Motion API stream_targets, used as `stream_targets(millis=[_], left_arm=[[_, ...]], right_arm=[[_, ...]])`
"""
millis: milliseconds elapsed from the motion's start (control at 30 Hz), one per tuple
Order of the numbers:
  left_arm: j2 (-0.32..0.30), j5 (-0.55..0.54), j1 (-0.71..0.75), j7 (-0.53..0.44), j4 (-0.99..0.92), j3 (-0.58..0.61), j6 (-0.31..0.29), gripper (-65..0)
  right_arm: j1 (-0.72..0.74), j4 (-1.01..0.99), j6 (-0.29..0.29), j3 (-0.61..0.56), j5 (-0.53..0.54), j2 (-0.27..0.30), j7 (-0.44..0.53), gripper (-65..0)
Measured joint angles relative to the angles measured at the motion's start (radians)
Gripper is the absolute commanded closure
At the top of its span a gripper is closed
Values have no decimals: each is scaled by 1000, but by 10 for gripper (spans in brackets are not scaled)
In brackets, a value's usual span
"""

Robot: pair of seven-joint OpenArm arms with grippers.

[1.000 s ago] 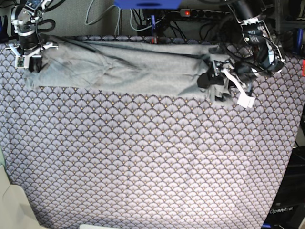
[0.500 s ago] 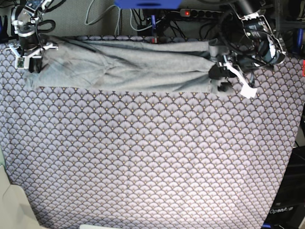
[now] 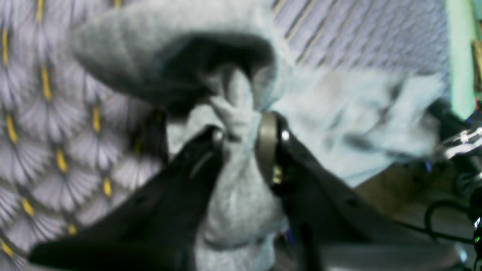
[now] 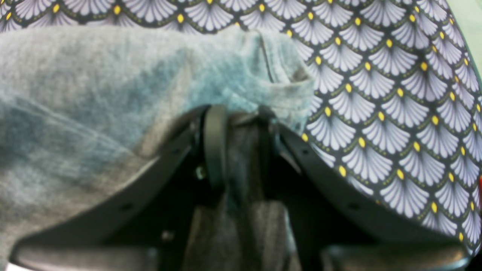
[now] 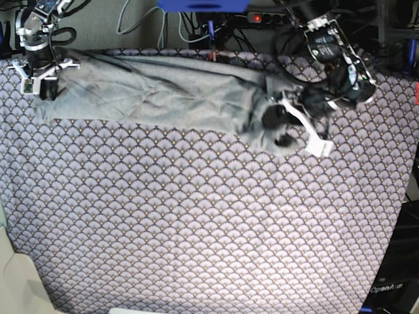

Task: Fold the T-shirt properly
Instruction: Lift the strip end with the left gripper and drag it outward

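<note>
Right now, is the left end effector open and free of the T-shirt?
No, the left end effector is shut on a bunched fold of the T-shirt.

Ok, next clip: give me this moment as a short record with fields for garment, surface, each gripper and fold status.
garment: T-shirt, light grey, stretched into a long band along the far edge of the table
surface: patterned cloth, fan-scale print, covering the table
left gripper: shut on a bunched fold at one end of the shirt
right gripper: part open at the other end, near a hemmed corner
fold status: not yet a compact fold; fabric rumpled near the left gripper
</note>
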Motion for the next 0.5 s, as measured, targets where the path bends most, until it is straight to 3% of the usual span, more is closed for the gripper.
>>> stream_targets(millis=[133,333,500], left_arm=[[-19,-9,14,9,25,66,3,0],[-6,-138,39,-5,29,243,3,0],[-14,-170,49,-87,23,372,4,0]], right_arm=[[0,0,0,0,0,0,-1,-158],[0,0,0,-1,0,2,0,-158],[0,0,0,-1,0,2,-3,-158]])
